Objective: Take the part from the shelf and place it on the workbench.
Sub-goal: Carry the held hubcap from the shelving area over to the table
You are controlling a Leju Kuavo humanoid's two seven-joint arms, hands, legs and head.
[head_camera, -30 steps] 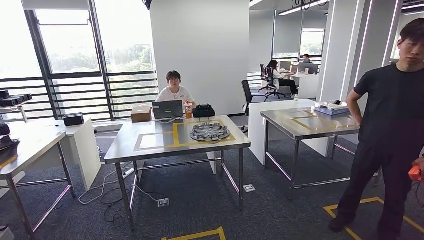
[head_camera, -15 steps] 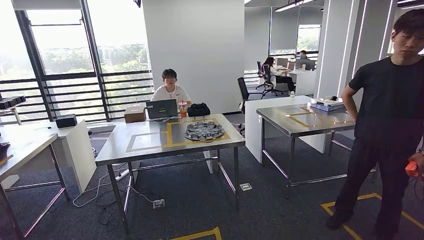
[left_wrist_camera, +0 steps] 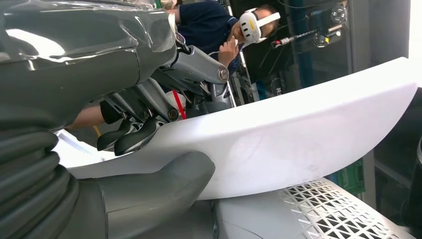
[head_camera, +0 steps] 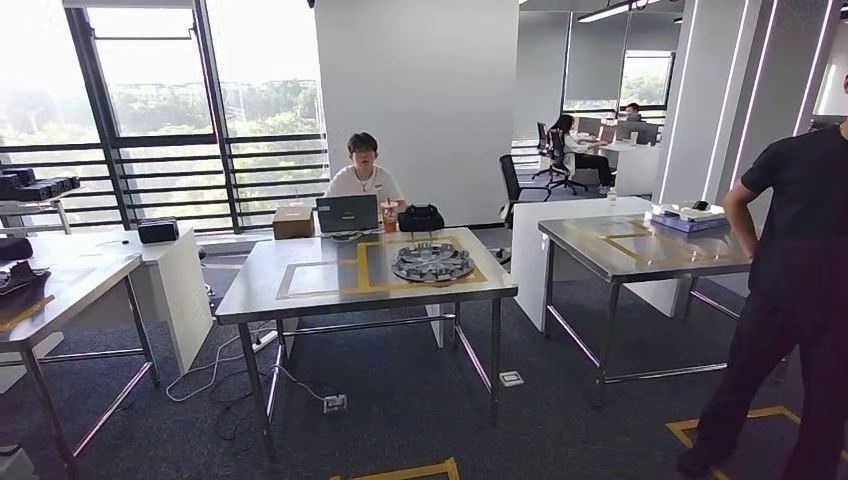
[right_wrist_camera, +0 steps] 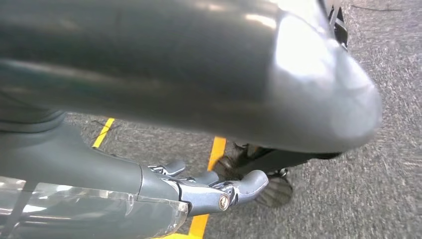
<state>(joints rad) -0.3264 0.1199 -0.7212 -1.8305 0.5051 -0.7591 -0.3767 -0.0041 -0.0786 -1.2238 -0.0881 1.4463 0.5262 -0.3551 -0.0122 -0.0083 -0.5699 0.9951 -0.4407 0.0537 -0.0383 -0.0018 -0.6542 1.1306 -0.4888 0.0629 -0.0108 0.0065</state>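
A round grey metal part point(head_camera: 432, 262) lies on the steel workbench point(head_camera: 300, 295), inside a yellow tape outline, a few metres ahead of me. In the left wrist view my left hand point(left_wrist_camera: 139, 129) holds a white curved shell between its dark fingers and thumb. In the right wrist view my right hand point(right_wrist_camera: 209, 186) hangs over grey carpet with its fingers bent and holding nothing.
A person point(head_camera: 364, 180) sits behind the workbench at a laptop point(head_camera: 347, 214). Another person in black point(head_camera: 795, 290) stands close at the right. A second steel table point(head_camera: 640, 250) stands to the right, another table point(head_camera: 60, 275) to the left. Cables point(head_camera: 230, 370) lie under the workbench.
The whole picture has shifted: the camera has moved, so the workbench now sits a little further right and the standing person is cut off by the right edge. Nothing on the workbench moved.
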